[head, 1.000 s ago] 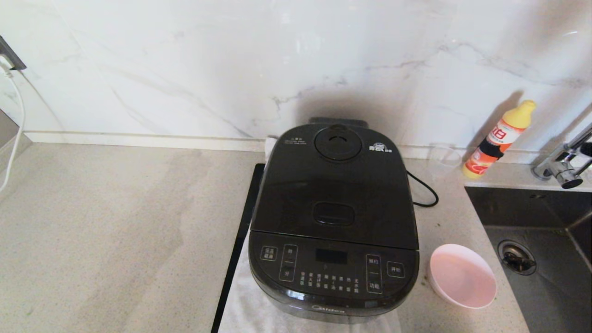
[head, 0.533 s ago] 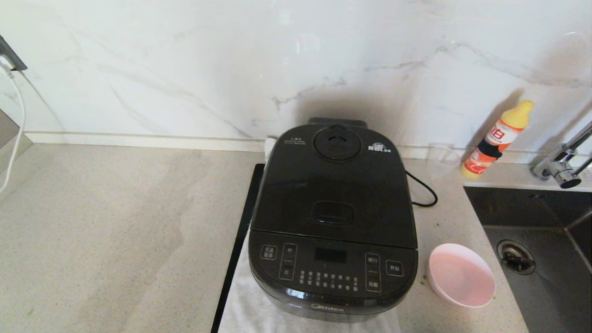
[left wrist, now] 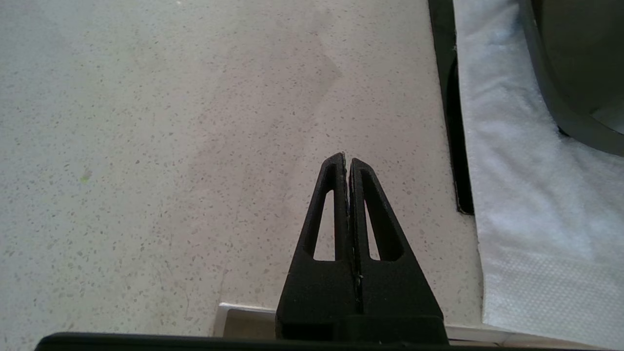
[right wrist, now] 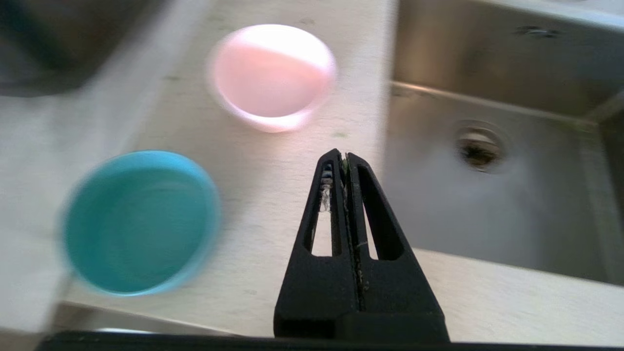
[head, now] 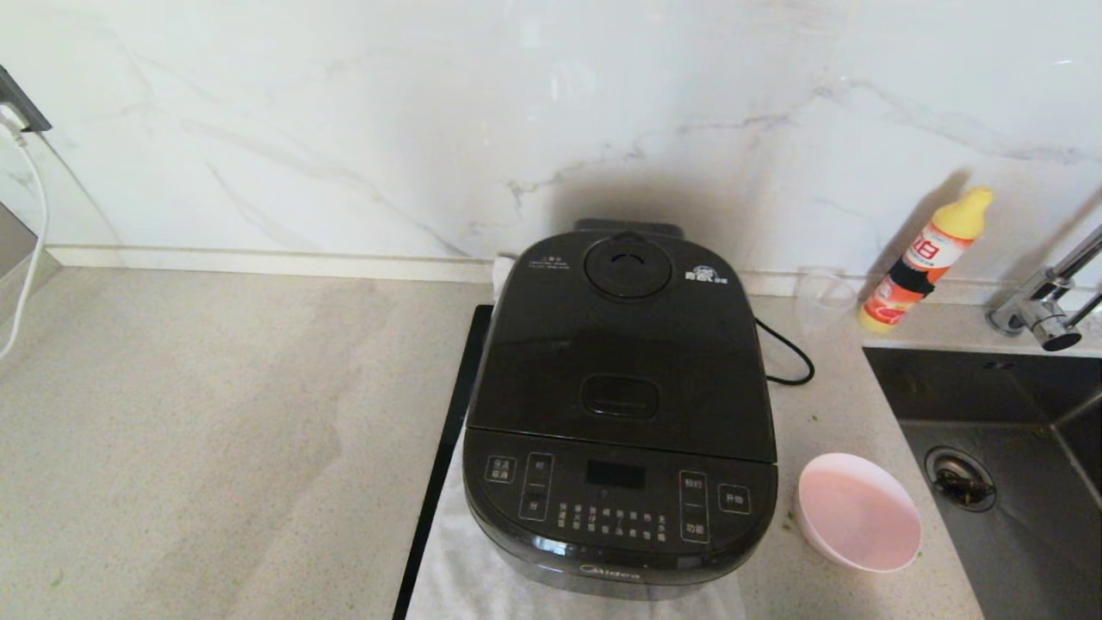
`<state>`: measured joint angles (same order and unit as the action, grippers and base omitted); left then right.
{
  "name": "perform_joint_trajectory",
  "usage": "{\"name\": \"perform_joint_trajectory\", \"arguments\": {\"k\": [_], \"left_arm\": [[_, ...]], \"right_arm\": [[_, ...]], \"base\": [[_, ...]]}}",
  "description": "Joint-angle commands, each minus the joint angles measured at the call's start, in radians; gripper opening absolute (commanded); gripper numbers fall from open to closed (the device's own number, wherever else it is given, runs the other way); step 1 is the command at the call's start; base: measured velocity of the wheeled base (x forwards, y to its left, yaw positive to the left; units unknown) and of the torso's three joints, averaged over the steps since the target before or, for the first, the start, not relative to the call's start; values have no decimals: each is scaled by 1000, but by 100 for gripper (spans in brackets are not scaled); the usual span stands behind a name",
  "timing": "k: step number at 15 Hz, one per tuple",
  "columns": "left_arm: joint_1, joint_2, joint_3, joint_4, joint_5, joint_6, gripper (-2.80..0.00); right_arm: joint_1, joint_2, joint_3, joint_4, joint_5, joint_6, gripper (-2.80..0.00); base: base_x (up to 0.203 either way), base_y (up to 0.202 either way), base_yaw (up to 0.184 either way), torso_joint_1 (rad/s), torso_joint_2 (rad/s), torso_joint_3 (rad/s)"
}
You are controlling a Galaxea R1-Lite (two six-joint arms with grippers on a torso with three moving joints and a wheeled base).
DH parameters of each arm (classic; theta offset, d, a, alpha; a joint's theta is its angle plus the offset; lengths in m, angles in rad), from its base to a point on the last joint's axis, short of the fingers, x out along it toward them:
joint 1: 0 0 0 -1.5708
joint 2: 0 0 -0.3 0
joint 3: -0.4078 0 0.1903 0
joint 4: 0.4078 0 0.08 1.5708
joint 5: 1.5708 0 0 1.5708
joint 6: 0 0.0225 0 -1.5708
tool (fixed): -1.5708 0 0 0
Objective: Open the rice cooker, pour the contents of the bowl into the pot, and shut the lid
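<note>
The black rice cooker (head: 620,413) stands in the middle of the counter on a white cloth, its lid (head: 624,344) down, so the pot is hidden. A pink bowl (head: 858,512) sits on the counter right of the cooker; it also shows as the pink bowl (right wrist: 273,75) in the right wrist view, with a teal bowl (right wrist: 139,222) nearer the counter's front. My right gripper (right wrist: 342,156) is shut and empty, hovering above the counter near the sink edge. My left gripper (left wrist: 347,158) is shut and empty over bare counter left of the cooker. Neither arm shows in the head view.
A steel sink (head: 1016,465) with a tap (head: 1046,301) lies at the right. An orange bottle (head: 930,258) and a clear cup (head: 825,297) stand by the marble wall. The cooker's cord (head: 788,353) runs behind it. A black strip (head: 443,465) edges the white cloth (left wrist: 526,204).
The head view has shifted very slightly; the cooker, the pink bowl and the bottle stay where they were. No arm enters the head view.
</note>
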<state>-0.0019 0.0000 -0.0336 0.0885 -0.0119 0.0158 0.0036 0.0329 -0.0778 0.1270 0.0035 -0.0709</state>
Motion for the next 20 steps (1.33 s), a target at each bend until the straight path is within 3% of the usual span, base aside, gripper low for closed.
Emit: {"name": "perform_joint_trajectory", "arguments": {"k": [1,5,16,20], "left_arm": [[0,0,0,1,0,1,-280],[0,0,0,1,0,-1,-280],[0,0,0,1,0,-1,-280],[0,0,0,1,0,-1,-280]], "right_arm": [[1,-36,35,-18,16,8,-280],[1,-36,78,-138,16,-2,-280],[1,-37,79,-131,15,-15,-280],[1,-37,80,-130,12,16,-280]], "base": [[0,0,0,0,0,0],[0,0,0,0,0,0],[0,0,0,0,0,0],[0,0,0,0,0,0]]}}
